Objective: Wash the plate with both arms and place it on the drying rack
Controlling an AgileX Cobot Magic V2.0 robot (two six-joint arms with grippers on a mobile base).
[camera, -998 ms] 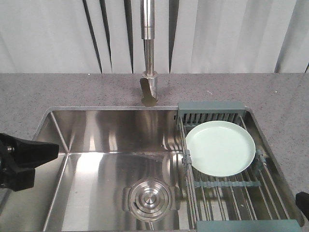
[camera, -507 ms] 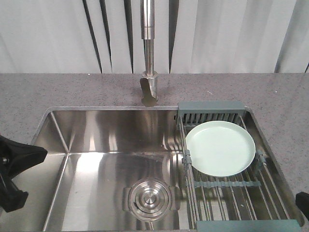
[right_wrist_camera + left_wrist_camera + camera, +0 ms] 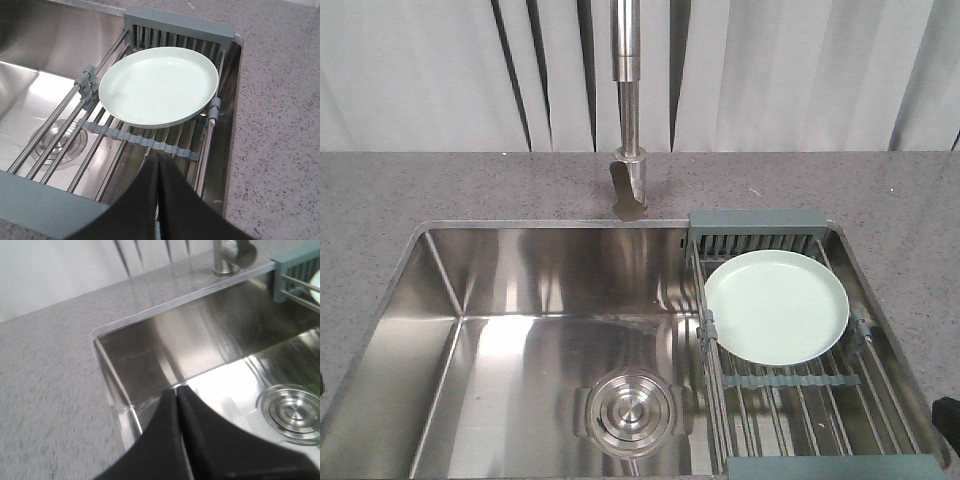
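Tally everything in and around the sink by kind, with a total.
Plates: 1, the plate
Drying racks: 1, the drying rack
Faucets: 1, the faucet
Drains: 1, the drain
Robot hands: 2, the left hand and the right hand, both shut
Total: 6

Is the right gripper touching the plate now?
Apart. In the right wrist view the right gripper, fingers shut together and holding nothing, sits nearer the camera than the plate, with bare drying rack rods showing between its tips and the plate's rim.
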